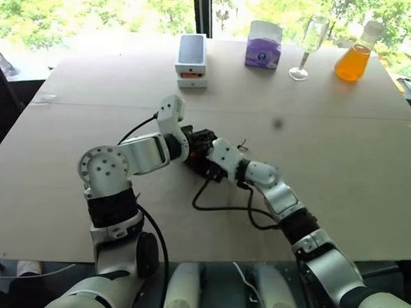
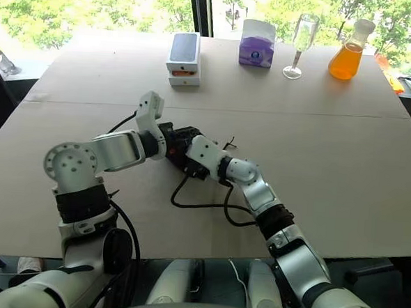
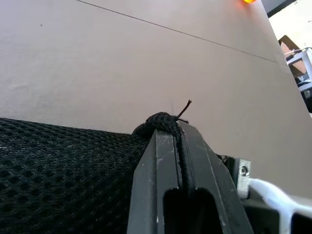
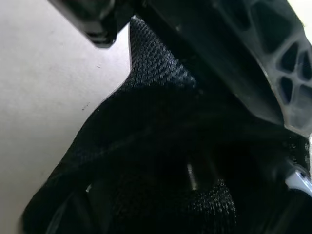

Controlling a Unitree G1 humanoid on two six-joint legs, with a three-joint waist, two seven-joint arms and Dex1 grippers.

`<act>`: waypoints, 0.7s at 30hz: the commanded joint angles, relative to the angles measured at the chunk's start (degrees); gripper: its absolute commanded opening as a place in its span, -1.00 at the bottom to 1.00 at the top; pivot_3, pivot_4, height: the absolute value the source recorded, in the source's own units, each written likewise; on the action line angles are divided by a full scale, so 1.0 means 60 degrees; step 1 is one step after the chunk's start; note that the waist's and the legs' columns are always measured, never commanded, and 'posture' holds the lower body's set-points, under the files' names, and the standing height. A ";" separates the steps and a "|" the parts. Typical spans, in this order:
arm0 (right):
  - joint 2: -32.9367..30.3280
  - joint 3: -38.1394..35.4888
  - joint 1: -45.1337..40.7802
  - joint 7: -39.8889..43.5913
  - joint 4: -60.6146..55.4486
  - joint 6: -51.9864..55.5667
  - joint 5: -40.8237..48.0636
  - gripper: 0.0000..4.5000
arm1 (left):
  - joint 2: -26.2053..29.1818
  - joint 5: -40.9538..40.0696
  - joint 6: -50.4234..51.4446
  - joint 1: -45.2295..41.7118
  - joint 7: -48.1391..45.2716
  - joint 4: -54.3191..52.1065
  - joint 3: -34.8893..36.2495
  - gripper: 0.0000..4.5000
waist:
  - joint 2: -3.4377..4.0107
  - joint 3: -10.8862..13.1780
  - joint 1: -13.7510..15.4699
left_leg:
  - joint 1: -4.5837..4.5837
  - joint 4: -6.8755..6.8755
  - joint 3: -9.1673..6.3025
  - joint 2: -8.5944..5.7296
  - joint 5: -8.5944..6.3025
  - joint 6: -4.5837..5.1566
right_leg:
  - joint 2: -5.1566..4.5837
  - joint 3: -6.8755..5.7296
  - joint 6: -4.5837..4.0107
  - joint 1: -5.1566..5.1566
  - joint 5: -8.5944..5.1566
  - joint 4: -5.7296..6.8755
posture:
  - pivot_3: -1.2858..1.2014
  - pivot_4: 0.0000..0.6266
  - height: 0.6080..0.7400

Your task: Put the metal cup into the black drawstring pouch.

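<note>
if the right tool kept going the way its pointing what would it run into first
Most likely the black drawstring pouch: its mesh lies right ahead of the right tool, with the left tool shut on the pouch's edge just beyond. Depth is unclear, so it may already touch the fabric.

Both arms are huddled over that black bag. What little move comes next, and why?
Probably the right gripper backs away from the black drawstring pouch. The left gripper is shut on the pouch's rim, and a dim metallic glint deep in the mesh may be the metal cup.
</note>
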 commanded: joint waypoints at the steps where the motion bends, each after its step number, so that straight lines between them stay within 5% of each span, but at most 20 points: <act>1: -0.0528 -0.0400 0.0277 0.0293 -0.2154 0.0975 0.0466 0.44 | 0.0435 0.0515 -0.0709 0.0263 -0.0806 -0.0322 -0.0423 -1.00 | 0.0001 0.0000 -0.0002 | 0.0003 -0.0003 0.0000 0.0001 0.0000 0.0000 | 0.0002 0.0001 -0.0001 0.0000 0.0000 0.0001 | 0.03 -0.52 1.00; 3: -0.0920 -0.0544 0.0596 0.0330 -0.2992 0.1453 0.0609 0.44 | 0.0666 0.0574 -0.0955 0.0310 -0.1201 -0.0292 -0.0374 -1.00 | 0.0001 -0.0001 -0.0023 | 0.0004 -0.0002 0.0001 0.0004 0.0000 0.0000 | 0.0008 0.0001 -0.0001 0.0000 0.0000 0.0000 | 0.03 -0.52 1.00; 7: -0.1627 -0.0902 0.1293 0.0016 -0.3986 0.1834 0.0465 0.97 | 0.1109 0.0238 -0.1161 0.0192 -0.2194 -0.0035 0.0125 -1.00 | 0.0002 0.0000 0.0021 | -0.0002 -0.0002 0.0004 0.0006 0.0000 0.0003 | 0.0012 0.0002 -0.0004 -0.0002 0.0000 -0.0005 | 0.03 -0.52 1.00; 21: -0.0465 0.0170 -0.0061 -0.2731 0.0174 -0.0663 -0.1704 0.99 | 0.2946 -0.0092 -0.1156 0.0732 -0.4561 -0.0173 0.0466 -1.00 | 0.0001 0.0002 -0.0032 | 0.0005 0.0015 0.0015 0.0004 0.0001 0.0007 | 0.0039 0.0016 -0.0004 -0.0001 -0.0001 -0.0001 | 0.03 -0.52 1.00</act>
